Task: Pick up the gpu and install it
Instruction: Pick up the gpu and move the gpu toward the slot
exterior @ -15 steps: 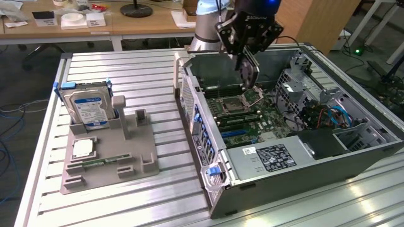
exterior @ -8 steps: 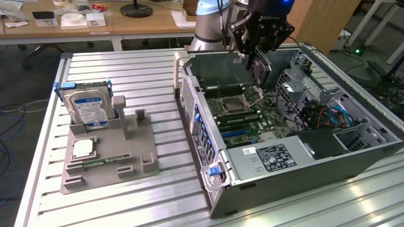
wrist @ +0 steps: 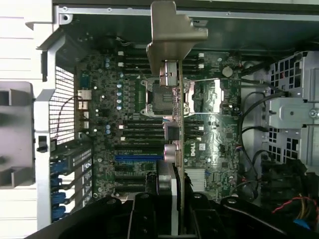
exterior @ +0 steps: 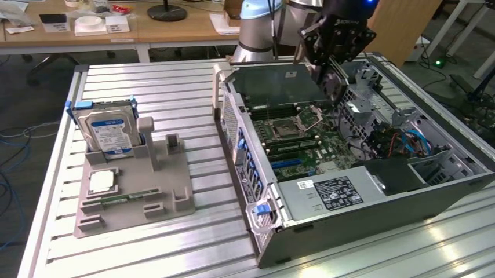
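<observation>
The gpu is a thin dark greyish-green card hanging over the open computer case. In the exterior view its flat face shows above the motherboard, at the case's far end. My gripper is shut on the card's upper edge, around its middle. In the wrist view the gpu runs edge-on over the motherboard, its silver bracket at the far end. The black fingers of the gripper clamp it from both sides.
On the exterior view's left a grey fixture holds a silver hard drive with a blue label, a processor chip and a green memory stick. Inside the case sit the power supply, drive cages and blue cables.
</observation>
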`<state>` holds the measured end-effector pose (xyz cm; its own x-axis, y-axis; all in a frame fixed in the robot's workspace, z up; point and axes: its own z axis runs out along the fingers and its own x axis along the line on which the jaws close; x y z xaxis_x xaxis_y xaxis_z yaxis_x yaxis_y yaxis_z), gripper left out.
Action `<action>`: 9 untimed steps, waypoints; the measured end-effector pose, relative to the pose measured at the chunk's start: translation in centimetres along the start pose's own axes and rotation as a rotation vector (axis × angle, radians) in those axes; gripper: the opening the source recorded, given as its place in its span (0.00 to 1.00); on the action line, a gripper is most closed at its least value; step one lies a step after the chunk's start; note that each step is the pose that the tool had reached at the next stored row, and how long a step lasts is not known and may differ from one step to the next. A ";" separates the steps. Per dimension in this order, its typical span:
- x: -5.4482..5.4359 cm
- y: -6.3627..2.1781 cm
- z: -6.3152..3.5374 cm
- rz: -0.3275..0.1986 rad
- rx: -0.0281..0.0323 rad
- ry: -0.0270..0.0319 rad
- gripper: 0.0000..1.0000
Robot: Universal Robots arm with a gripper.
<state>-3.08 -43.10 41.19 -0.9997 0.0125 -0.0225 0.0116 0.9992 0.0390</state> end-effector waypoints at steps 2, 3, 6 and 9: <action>-0.7 0.03 0.02 0.000 0.0000 0.0000 0.28; -1.1 0.04 0.03 0.000 0.0000 0.0000 0.28; -2.4 0.08 0.07 0.000 0.0001 -0.0001 0.28; -2.8 0.09 0.08 0.000 0.0001 0.0000 0.28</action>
<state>-0.31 -43.05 41.18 -0.9997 0.0126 -0.0225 0.0117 0.9992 0.0389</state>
